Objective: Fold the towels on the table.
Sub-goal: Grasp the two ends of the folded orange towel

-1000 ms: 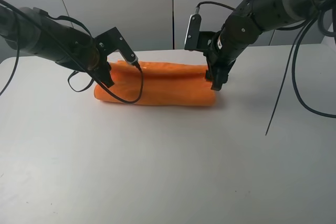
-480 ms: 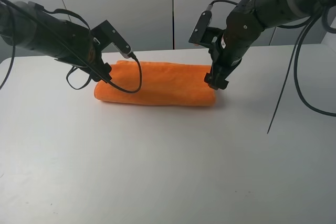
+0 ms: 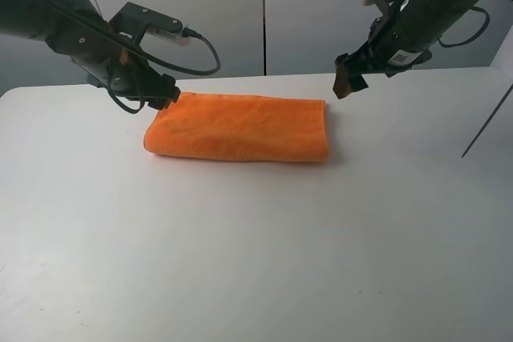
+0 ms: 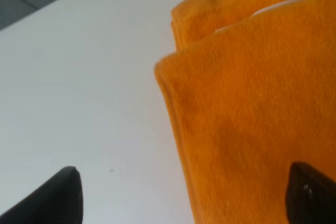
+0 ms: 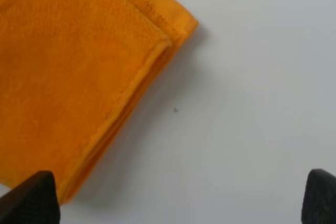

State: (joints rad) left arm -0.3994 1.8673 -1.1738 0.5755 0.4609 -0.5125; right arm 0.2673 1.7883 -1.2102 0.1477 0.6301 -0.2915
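Towel [image 3: 240,127], orange fuzzy microfibre, lies folded; my left gripper [image 3: 164,95] and right gripper [image 3: 345,86] hover spread, empty, so nothing drags it.

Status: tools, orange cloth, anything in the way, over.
Left tool and right tool open, empty, near the ends of the bright orange fuzzy microfibre cloth. Cloth folded, flat on the plain white table. Nothing in the way.

Black arms [image 3: 68,34], looping black cables [image 3: 215,54]
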